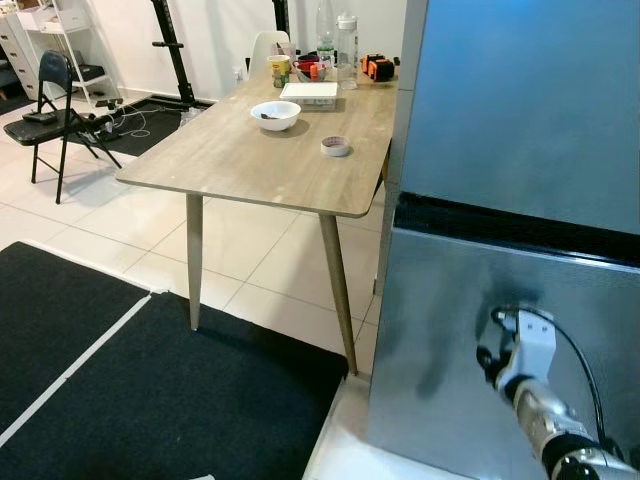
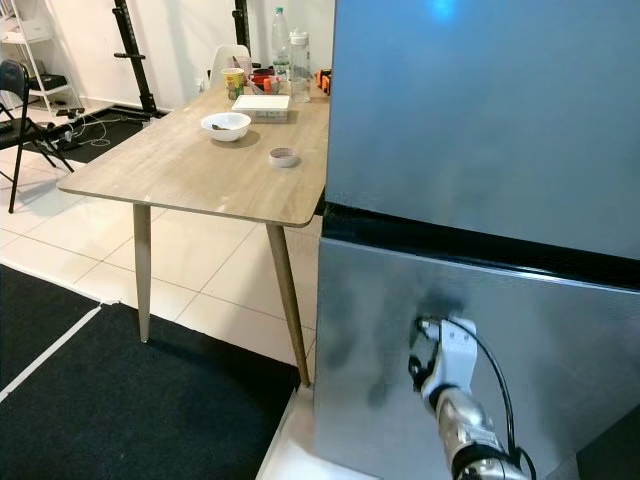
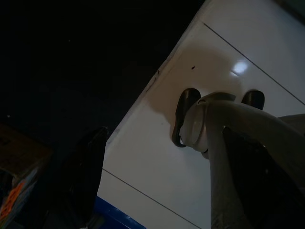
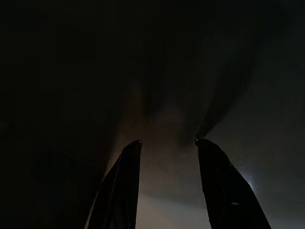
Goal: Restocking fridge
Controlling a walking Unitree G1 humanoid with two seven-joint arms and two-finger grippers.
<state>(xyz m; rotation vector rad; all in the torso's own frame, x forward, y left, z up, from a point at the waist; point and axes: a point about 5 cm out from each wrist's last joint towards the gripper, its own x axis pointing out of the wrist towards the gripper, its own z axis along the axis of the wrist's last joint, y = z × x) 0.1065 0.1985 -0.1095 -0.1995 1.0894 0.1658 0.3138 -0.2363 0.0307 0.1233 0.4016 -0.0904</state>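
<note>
A: Where does the tall grey metal fridge (image 1: 520,200) stand?
B: On the robot's right, both doors closed, a dark seam between the upper and lower door. Its side is just beside the corner of the light wooden bench (image 1: 250,160) with tapered legs.
A: And the right tool (image 4: 167,143)?
B: Raised in front of the lower door, close to the steel. From its wrist camera the two black fingers (image 4: 121,186) stand parted with a clear gap, nothing between them. Whether the tips touch the door, I cannot tell.
A: The left tool (image 3: 157,157)?
B: Its wrist view is very dark. One black finger (image 3: 88,167) shows to one side, another on the far side of a person's leg in grey trousers, so they look spread, holding nothing; pale floor tile lies beyond.
A: What is on the bench?
B: A white round bowl (image 1: 275,114) near the middle, a small white roll of tape nearer the fridge, a flat white box (image 1: 309,93) behind the bowl, and two clear plastic bottles (image 1: 336,40) at the far end.
A: Around it?
B: A black folding chair (image 1: 45,115) far left, black floor mats (image 1: 150,400) on the tiles.
</note>
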